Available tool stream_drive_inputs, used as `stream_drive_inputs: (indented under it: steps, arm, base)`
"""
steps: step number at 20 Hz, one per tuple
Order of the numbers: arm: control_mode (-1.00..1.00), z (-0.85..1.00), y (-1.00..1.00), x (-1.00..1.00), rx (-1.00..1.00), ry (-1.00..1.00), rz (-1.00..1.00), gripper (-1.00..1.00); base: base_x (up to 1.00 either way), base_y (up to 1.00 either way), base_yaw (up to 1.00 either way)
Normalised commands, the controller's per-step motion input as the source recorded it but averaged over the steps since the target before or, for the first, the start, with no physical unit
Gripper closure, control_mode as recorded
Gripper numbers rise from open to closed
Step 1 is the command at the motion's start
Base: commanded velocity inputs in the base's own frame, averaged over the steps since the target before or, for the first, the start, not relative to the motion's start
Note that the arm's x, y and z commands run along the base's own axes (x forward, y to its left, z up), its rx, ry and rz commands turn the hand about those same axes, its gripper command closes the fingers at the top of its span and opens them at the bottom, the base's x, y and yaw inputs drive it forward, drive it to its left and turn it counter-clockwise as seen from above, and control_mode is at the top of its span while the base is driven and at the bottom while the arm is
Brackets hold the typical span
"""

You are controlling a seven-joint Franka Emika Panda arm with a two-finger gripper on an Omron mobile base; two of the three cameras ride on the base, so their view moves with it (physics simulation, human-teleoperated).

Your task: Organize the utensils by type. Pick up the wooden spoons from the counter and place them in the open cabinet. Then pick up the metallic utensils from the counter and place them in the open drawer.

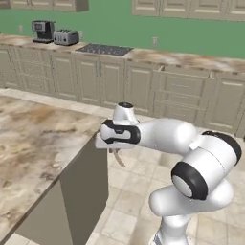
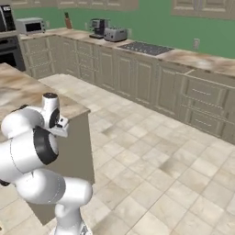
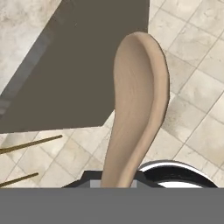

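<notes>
My gripper (image 1: 112, 151) is shut on a pale tan wooden spoon (image 1: 118, 159), which hangs below the hand just off the corner of the marbled counter (image 1: 33, 143). In the hand view the spoon's oval bowl (image 3: 141, 96) rises from between the fingers, over the tiled floor and the counter's dark side panel (image 3: 83, 65). A strip of the counter top (image 3: 22, 26) shows at the upper left there. The metallic utensils and the cabinet are out of view. A beige drawer (image 1: 185, 72) on the far run of units looks pulled out a little.
The island's dark end panel (image 1: 79, 191) drops to the tiled floor (image 2: 151, 174). Along the far green wall run beige lower units with a cooktop (image 1: 104, 49), a toaster (image 1: 66, 37) and a coffee machine (image 1: 43, 31). A microwave (image 2: 30, 26) stands at the far left.
</notes>
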Motion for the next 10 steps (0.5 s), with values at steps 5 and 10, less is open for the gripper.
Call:
stream_drive_inputs:
  steps: [5,10]
  arm:
    - [1.00,0.00,0.00,0.00,0.00,0.00,0.00,1.00]
    - [1.00,0.00,0.00,0.00,0.00,0.00,0.00,1.00]
  base:
    - [1.00,-0.14,0.04]
    - [1.00,-0.25,0.02]
